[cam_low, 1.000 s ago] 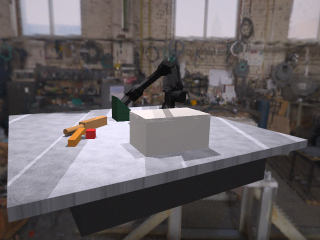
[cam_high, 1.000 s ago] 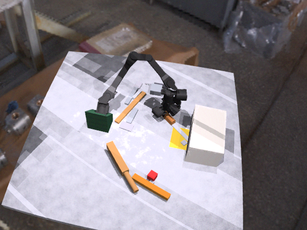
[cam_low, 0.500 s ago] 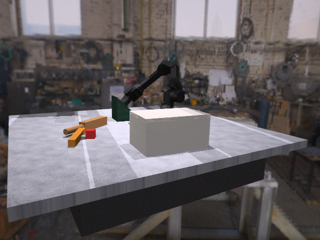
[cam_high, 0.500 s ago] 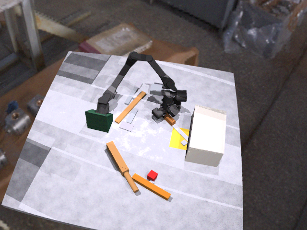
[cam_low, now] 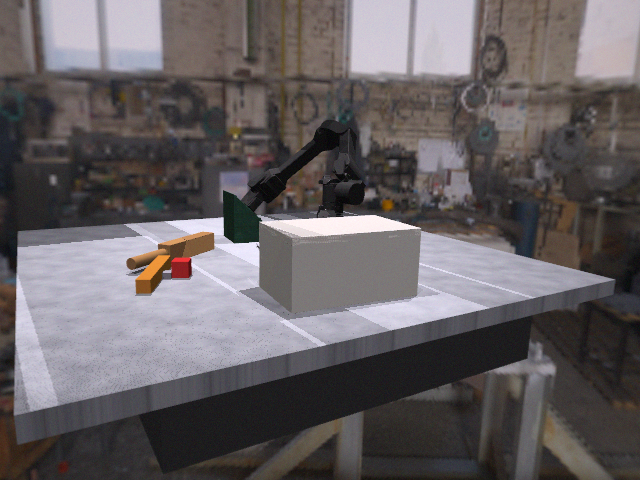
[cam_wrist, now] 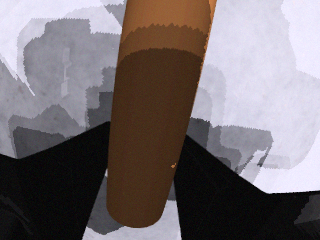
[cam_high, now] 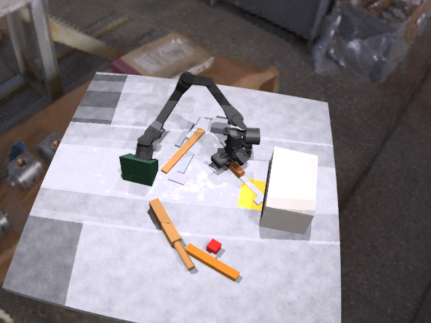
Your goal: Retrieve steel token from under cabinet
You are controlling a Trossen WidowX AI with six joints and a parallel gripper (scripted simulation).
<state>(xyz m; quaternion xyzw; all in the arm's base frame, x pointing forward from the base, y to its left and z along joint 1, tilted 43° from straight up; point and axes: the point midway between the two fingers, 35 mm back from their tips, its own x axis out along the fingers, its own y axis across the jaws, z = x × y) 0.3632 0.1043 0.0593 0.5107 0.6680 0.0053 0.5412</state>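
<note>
The off-white cabinet (cam_high: 292,180) (cam_low: 356,268) stands at the right in the top view. The yellow marked area (cam_high: 244,198) lies on the table along its front. My gripper (cam_high: 230,163) (cam_wrist: 144,135) is shut on the brown handle (cam_high: 237,169) (cam_wrist: 155,100) of a hooked tool. The tool's thin grey blade (cam_high: 250,184) reaches over the yellow area, with its hooked end (cam_high: 258,200) close to the cabinet's front. Whether the blade touches the table is unclear. The steel token is not visible; the vent slots are not visible either.
An orange-brown stick (cam_high: 182,151) and flat grey pieces (cam_high: 186,163) lie left of the gripper. A wooden paddle (cam_high: 165,222) (cam_low: 188,244), an orange bar (cam_high: 212,262) (cam_low: 151,276) and a red cube (cam_high: 213,245) (cam_low: 181,267) lie nearer the front. A green block (cam_high: 139,170) (cam_low: 238,222) stands by the arm's base.
</note>
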